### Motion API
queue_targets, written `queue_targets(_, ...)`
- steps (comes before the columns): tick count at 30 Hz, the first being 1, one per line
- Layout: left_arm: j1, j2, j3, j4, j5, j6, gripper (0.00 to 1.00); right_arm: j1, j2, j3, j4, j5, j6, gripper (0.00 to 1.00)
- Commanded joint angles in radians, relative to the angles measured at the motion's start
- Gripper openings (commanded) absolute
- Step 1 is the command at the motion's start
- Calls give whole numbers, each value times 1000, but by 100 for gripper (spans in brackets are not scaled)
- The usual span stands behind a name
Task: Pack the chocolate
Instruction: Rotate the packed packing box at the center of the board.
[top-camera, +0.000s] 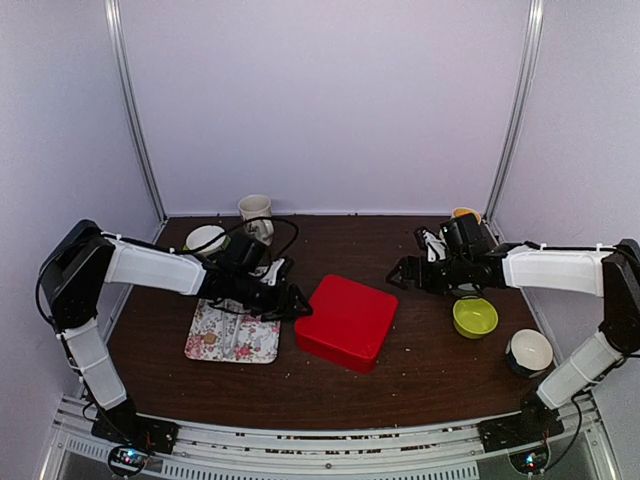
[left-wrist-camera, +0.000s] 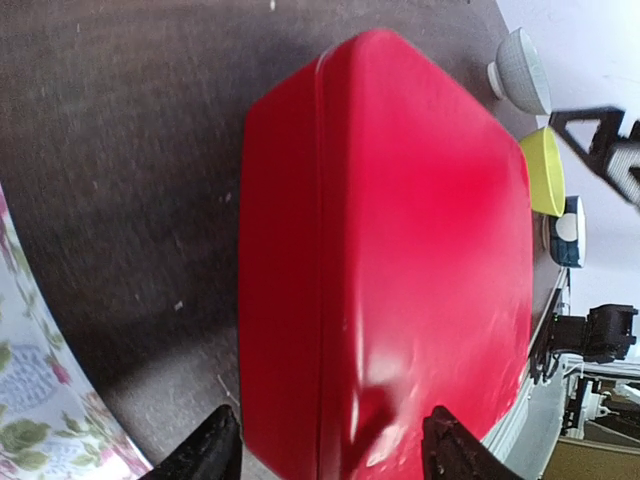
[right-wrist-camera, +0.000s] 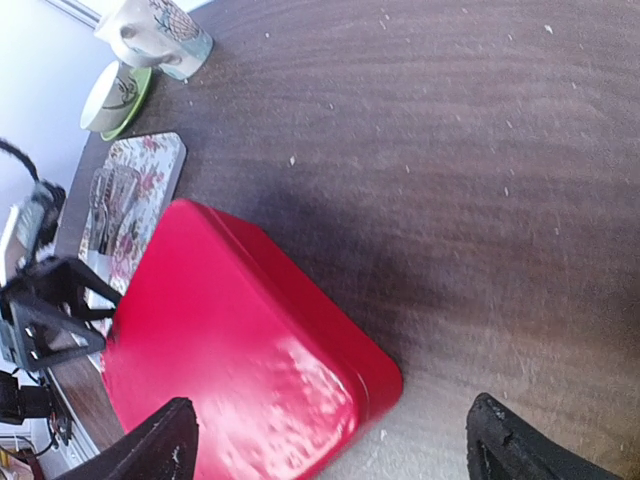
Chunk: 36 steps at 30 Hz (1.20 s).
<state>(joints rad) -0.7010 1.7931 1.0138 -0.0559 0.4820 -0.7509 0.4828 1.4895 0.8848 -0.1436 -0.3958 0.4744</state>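
The left gripper (top-camera: 294, 301) is hovering with jaws apart at the red box (top-camera: 347, 322); the right gripper (top-camera: 397, 274) is gaping just beside it. Neither is holding anything. No chocolate is showing, so it is likely sitting inside the 1 closed box. Such small, light, brittle pieces are probably needing a gentle pinch across their sides.

You can't see inside the red box (top-camera: 346, 322); its shut lid hides the contents. The brown bit (top-camera: 210, 338) on the floral tray (top-camera: 262, 350) is too small to name. Of the left gripper (left-wrist-camera: 332, 450), only the fingertips clear the wrist view's bottom edge
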Motion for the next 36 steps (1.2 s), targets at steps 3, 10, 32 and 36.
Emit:
queue_targets(3,46,-3,77,12,-15,34,66,17,-79,-124,7,-41,57,91)
queue_targets(10,47,27,43,70,42,0,75,57,-67,-218,216,-150,210,92)
queue_targets(32,-67,-37,-127,243,141,-158,94,91,235,-37,419,-219,301,98)
queue_targets(36,-94,-13,-85,243,163,-162,94,91,302,49,384,-240,266,97)
